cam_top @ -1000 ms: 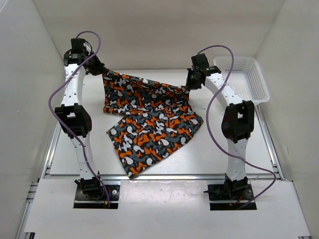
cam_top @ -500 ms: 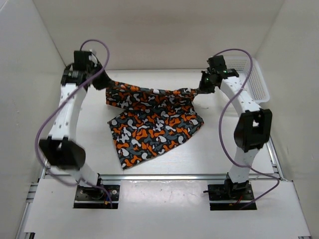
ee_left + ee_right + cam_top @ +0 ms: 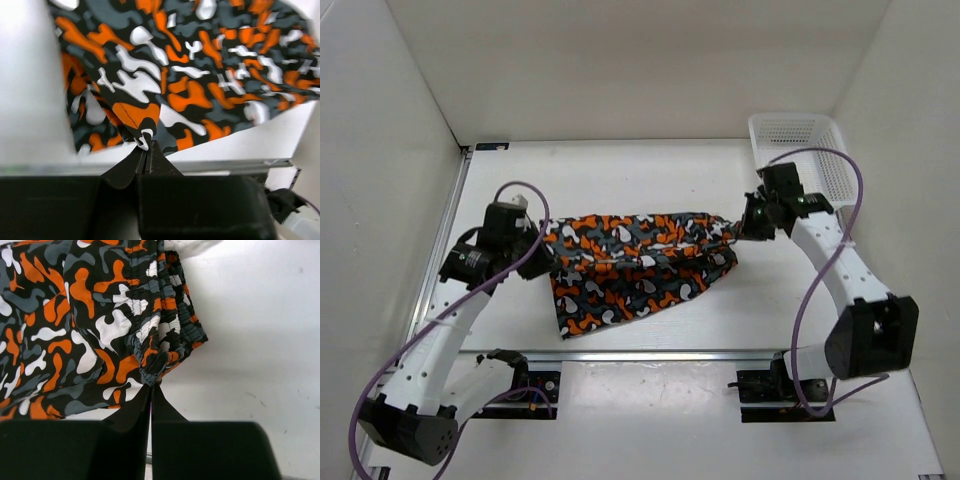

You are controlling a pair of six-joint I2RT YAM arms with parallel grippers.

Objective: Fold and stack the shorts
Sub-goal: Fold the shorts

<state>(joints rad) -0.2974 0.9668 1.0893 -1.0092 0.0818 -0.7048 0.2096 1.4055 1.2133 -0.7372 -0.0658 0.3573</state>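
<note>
The shorts (image 3: pixel 635 262), printed in orange, white, black and grey, hang stretched between my two grippers over the middle of the table, folded over themselves. My left gripper (image 3: pixel 542 262) is shut on the left edge of the shorts; in the left wrist view the fingers pinch a fold of fabric (image 3: pixel 144 141). My right gripper (image 3: pixel 740 229) is shut on the elastic waistband end at the right; in the right wrist view the fingers grip the bunched waistband (image 3: pixel 155 371). The lower layer lies on the table toward the near edge.
A white mesh basket (image 3: pixel 808 150) stands at the back right corner, just behind my right arm. The table's metal rail (image 3: pixel 650 352) runs along the near edge. White walls close in on the left, back and right.
Both grippers have pulled the held edge of the shorts from the back of the table toward the near side at about the same height, folding the upper part over the lower part.
</note>
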